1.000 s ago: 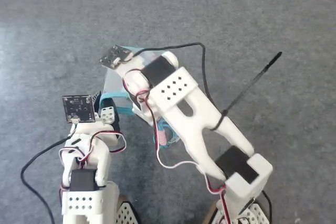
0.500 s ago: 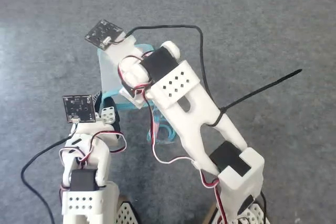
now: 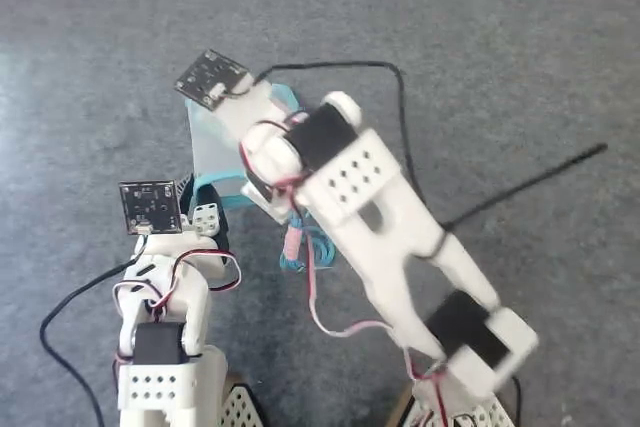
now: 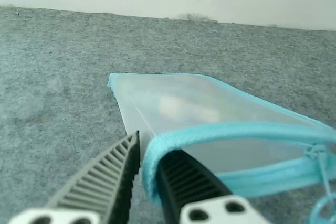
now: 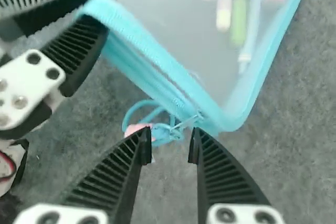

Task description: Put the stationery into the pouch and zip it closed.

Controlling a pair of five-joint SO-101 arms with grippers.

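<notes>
Fingers of the left gripper, black and ribbed, are clamped on the turquoise fabric edge of the pouch. We see one finger on each side of the binding at a corner. From that pinch the pouch slopes away over the grey, felt-like table. It is a flat, frosted, see-through sleeve with a woven turquoise border and rounded corners.

From the right wrist we make out the stationery through the cloudy plastic: slim stick shapes in white, green and pink, lying side by side near the far end of the pouch.

Along the near edge runs the zip, a straight turquoise band leading from the held corner to the zipper pull, a small metal tab by the next rounded corner. A thin turquoise cord loops off the pull, with a small pink tag on it.

Further right, the right gripper has its ribbed fingers parted by a narrow gap. The pull and the knot of the cord lie just at that gap, between the two tips. One tip is beside the pink tag, the other just under the pouch's corner. We cannot tell whether either tip touches the cord.
</notes>
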